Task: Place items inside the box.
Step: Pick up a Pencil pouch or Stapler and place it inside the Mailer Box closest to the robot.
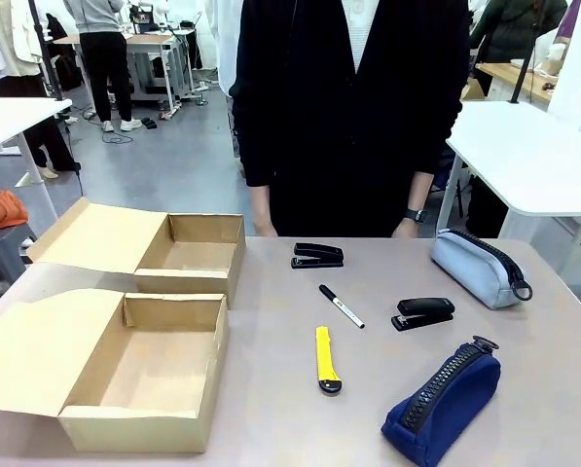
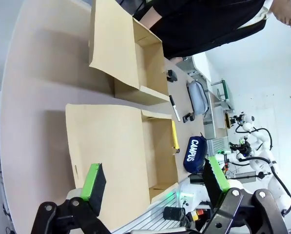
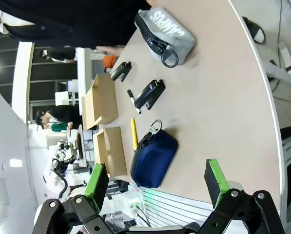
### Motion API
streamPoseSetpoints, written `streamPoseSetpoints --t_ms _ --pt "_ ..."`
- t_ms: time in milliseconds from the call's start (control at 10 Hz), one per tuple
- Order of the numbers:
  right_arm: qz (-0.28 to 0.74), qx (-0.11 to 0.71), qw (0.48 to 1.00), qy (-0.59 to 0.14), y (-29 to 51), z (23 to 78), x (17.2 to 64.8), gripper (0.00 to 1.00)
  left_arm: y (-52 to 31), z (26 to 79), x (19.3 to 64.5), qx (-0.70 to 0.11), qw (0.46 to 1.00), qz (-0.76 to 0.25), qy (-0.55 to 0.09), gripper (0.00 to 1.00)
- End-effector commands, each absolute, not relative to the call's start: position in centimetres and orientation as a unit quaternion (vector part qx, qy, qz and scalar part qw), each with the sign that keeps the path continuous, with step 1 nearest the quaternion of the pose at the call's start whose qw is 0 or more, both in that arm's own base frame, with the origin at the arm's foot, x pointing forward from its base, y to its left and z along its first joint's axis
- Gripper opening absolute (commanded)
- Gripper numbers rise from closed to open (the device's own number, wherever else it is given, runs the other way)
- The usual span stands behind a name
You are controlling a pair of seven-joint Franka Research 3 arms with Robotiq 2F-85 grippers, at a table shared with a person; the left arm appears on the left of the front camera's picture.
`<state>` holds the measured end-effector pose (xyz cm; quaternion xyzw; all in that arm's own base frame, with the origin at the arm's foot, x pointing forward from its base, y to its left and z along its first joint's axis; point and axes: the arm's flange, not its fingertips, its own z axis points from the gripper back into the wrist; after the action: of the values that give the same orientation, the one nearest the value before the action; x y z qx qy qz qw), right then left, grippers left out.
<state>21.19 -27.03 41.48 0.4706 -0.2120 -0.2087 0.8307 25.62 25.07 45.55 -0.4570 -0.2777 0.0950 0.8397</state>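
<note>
Two open cardboard boxes stand at the table's left, a near box (image 1: 144, 375) and a far box (image 1: 191, 255), both with nothing inside. To their right lie a black stapler (image 1: 317, 255), a marker pen (image 1: 341, 305), a second stapler (image 1: 423, 312), a yellow utility knife (image 1: 327, 359), a grey pouch (image 1: 477, 268) and a navy pouch (image 1: 444, 401). My left gripper (image 2: 155, 178) hangs open high to the left of the near box's flap (image 2: 111, 146). The right gripper (image 3: 155, 178) is open too, above the table beside the navy pouch (image 3: 155, 156); the grey pouch (image 3: 165, 29) lies farther off.
A person in dark clothes stands at the far edge, a hand (image 1: 263, 229) by the far box and the other hand (image 1: 407, 227) near the grey pouch. Bare table (image 1: 271, 409) lies between the boxes and the items.
</note>
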Motion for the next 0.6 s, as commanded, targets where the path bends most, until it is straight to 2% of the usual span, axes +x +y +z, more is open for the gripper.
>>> streamPoseSetpoints --t_ms 0,200,400,500 --pt "-0.2 0.469 0.831 -0.221 -27.4 41.3 20.8 1.0 25.4 45.1 25.5 -0.461 0.834 0.089 -0.288 1.0" --pt "-0.21 0.469 0.831 -0.213 -27.2 41.5 20.8 1.0 25.4 45.1 25.5 -0.461 0.834 0.089 -0.288 1.0" --pt "0.047 0.419 0.879 -0.224 -20.2 44.1 23.0 1.0 25.4 45.1 25.5 -0.461 0.834 0.089 -0.288 1.0" --pt "0.204 0.34 0.897 -0.193 -15.6 44.5 23.5 1.0 25.4 45.1 25.5 -0.461 0.834 0.089 -0.288 1.0"
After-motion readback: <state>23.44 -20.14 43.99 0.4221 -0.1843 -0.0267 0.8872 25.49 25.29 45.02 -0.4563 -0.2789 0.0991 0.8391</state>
